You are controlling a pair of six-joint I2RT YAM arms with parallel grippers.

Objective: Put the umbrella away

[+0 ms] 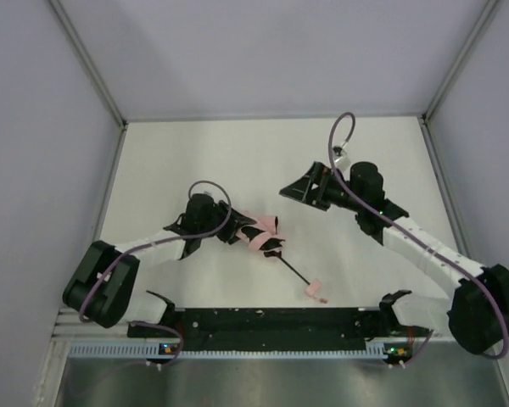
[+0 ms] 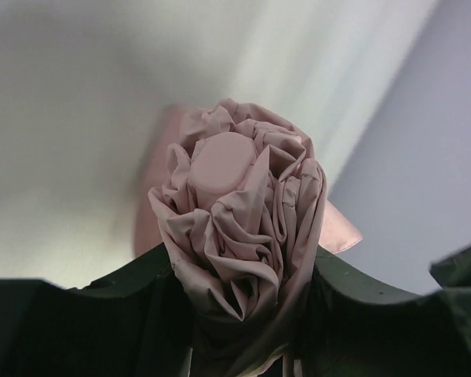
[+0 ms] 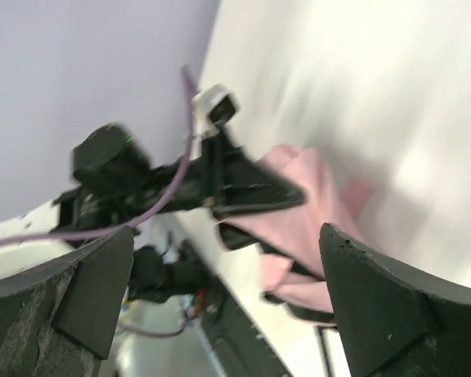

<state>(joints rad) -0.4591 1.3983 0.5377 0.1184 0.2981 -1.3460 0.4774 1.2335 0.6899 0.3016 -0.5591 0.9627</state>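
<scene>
The pale pink umbrella is held folded just over the white table, its thin black shaft running to the small pink handle near the front. My left gripper is shut on the bunched canopy; in the left wrist view the pink folds and round cap fill the space between the fingers. My right gripper is open and empty above the table, right of and beyond the umbrella. In the right wrist view the pink fabric and the left gripper show between its spread fingers.
Grey walls close in the white table on the left, back and right. A black rail with the arm bases runs along the front edge. Purple cables loop over both arms.
</scene>
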